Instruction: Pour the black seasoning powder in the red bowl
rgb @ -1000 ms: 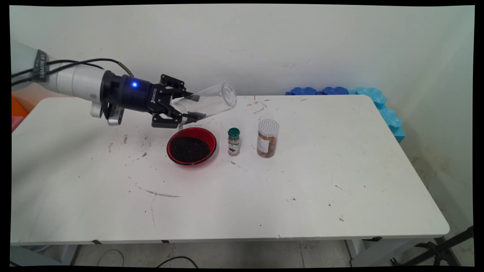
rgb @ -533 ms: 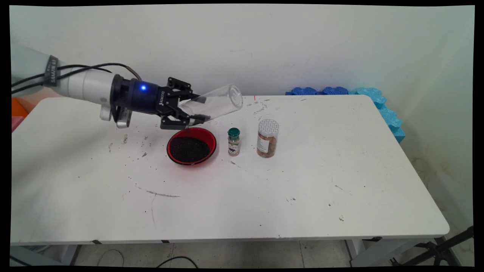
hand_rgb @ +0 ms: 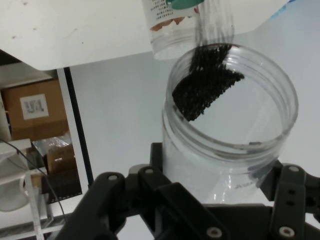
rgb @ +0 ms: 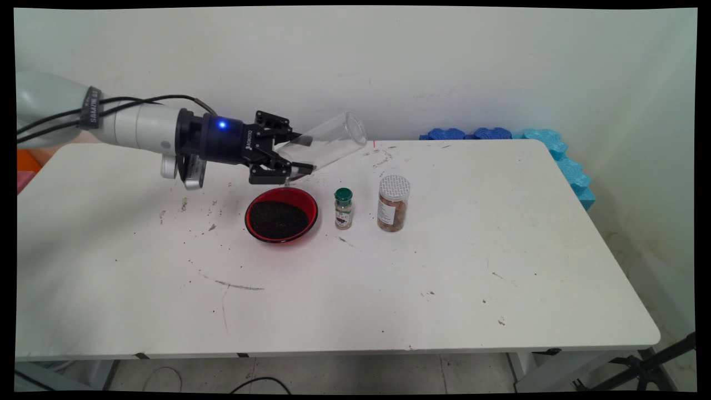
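The claw (rgb: 297,154) is pinching a clear plastic jar (rgb: 328,144), holding it tilted above the worktop (rgb: 444,266), its mouth tipped downward. Dark granules (hand_rgb: 205,80) cling inside the jar. Just below stands a red bowl (rgb: 281,214) of dark granules, beside a green-capped spice bottle (rgb: 343,208) and a white-capped jar (rgb: 393,203).

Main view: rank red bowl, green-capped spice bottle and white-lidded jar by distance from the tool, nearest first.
The tool is shut on a clear jar, tilted above the table.
1. Red bowl, holding dark grains, just below the tool.
2. Green-capped spice bottle, right of the bowl.
3. White-lidded jar, farther right again.
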